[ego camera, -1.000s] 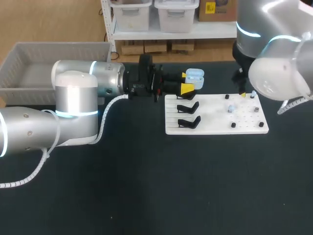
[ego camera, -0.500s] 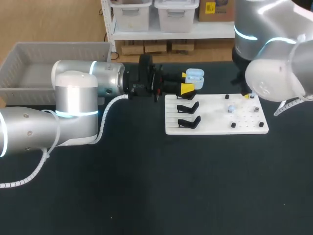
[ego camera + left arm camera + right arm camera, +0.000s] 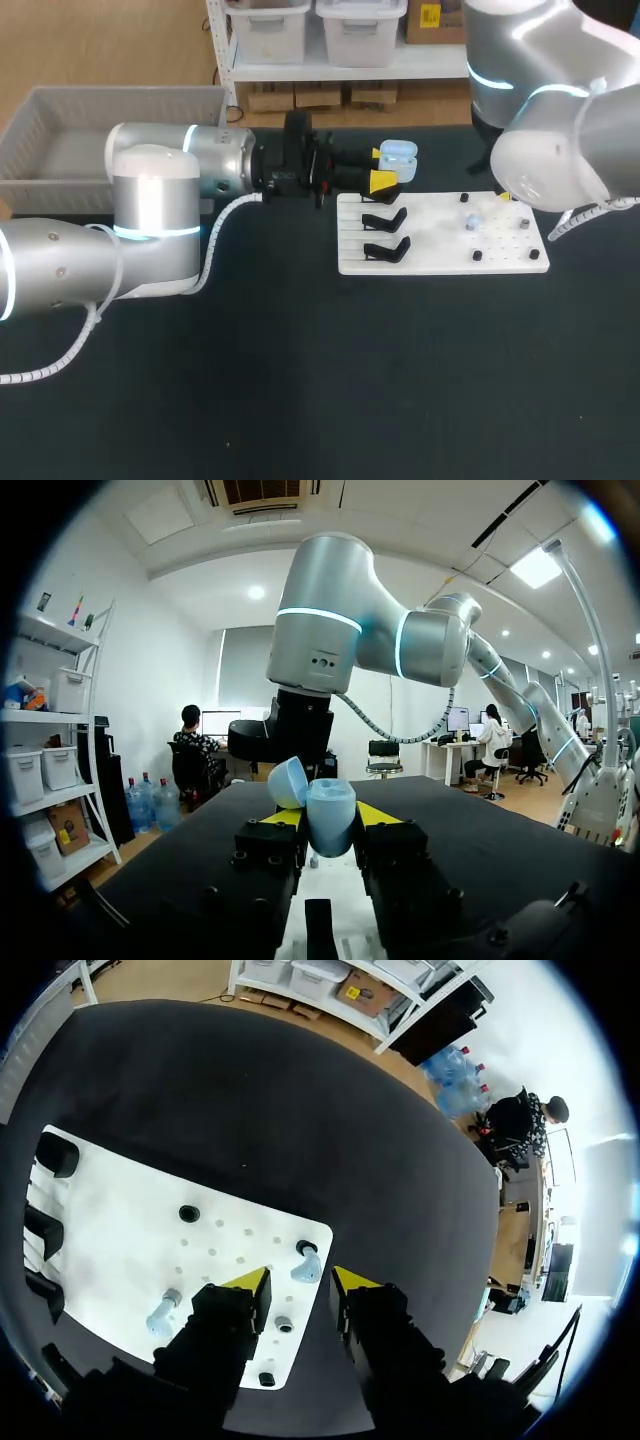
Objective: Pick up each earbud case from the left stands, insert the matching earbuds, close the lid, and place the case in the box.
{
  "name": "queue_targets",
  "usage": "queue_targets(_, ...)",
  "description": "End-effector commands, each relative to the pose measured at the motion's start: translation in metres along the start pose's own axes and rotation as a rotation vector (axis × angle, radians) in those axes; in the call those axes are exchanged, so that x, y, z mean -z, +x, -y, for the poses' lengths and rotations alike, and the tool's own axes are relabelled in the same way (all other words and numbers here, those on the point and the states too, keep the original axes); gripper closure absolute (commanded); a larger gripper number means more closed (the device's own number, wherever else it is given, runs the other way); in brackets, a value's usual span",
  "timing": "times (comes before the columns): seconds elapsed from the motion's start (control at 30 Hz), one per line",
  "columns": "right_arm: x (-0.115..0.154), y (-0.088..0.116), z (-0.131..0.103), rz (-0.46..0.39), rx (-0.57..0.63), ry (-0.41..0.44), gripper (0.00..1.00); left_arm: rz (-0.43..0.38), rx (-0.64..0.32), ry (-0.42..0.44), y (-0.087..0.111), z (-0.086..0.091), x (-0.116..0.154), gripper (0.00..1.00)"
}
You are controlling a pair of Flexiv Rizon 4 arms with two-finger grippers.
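Earbud case [image 3: 397, 160]: light blue, lid [image 3: 289, 780] open. Pinched from both sides by yellow tips of L gripper [image 3: 329, 818] and held clear of the table, just off the 11 o'clock corner of the white board [image 3: 440, 262].

Key relation: earbud [image 3: 304, 1265] stands on a peg near the board's 1 o'clock corner. It sits directly ahead of the R gripper [image 3: 300, 1285], in line w/ the gap between its tips. R fingers spread; no contact seen on either side.

Second earbud [image 3: 163, 1312] is further in on the board, approx 8 o'clock from the first and outside the R finger line.

Long axis: stem of first earbud appears near upright w/ slight tilt; too small to confirm.

Assessment: R arm is the nearer by far, and L is occupied w/ the case. The next move prob. calls for R to drop straight and close across the stem. The carry would then run approx 9 o'clock across the board to the open case, which is well apart.

Risk: off-centre closure could tip the earbud off its peg.

Black stands [image 3: 385, 220] at board's 9 o'clock edge. Box [image 3: 60, 130] at table's 10 o'clock, beyond L arm.
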State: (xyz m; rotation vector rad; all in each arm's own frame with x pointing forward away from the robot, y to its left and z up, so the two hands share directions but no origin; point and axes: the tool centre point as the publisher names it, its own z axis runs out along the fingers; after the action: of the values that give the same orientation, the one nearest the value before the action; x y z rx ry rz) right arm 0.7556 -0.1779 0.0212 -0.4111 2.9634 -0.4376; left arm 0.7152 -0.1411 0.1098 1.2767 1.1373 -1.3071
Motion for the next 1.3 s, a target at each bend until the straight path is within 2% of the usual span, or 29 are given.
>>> queue_targets(0.03,-0.004,-0.002,-0.001,-0.001,-0.004,0.007,0.64,0.006,0.001,0.002,0.003,-0.001,0.0,1.0)
queue_targets(0.57,-0.013,-0.004,0.004,-0.006,-0.035,0.022,0.67,0.006,0.001,0.002,0.003,-0.001,0.0,1.0)
queue_targets(1.1,-0.018,-0.006,0.006,-0.009,-0.046,0.033,0.76,0.006,0.001,0.002,0.003,-0.001,0.0,1.0)
queue_targets(1.23,-0.018,-0.006,0.006,-0.01,-0.048,0.036,0.85,0.006,0.001,0.002,0.003,-0.001,0.0,1.0)
queue_targets(1.3,-0.018,-0.006,0.006,-0.01,-0.049,0.037,0.97,0.006,0.001,0.002,0.003,-0.001,0.0,1.0)
